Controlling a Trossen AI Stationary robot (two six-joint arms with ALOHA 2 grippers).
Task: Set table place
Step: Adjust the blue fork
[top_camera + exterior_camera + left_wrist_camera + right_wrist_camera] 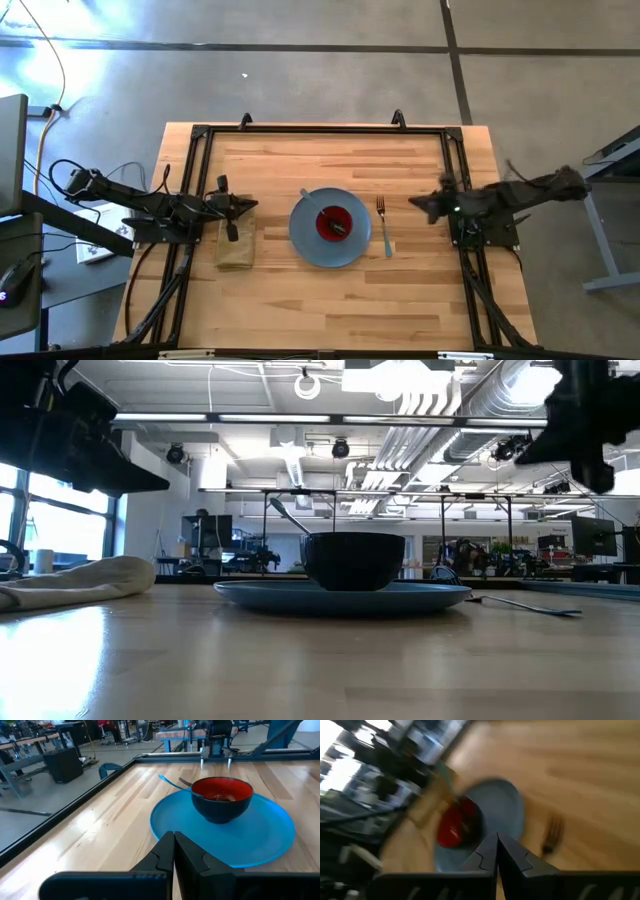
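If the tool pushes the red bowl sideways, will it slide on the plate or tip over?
The red bowl looks low and wide, so it would probably slide rather than tip. The blue plate looks smooth and glossy, so it likely gives little grip. The spoon seems to rest against the bowl and may shift with it.

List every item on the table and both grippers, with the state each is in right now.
plate: flat on the table, mid-table.
red bowl: upright on the plate.
spoon: resting in the bowl, handle out over the plate's rim.
fork: flat on the wood beside the plate.
tan cloth: folded, lying apart from the plate.
left gripper: shut, empty.
right gripper: shut, empty.
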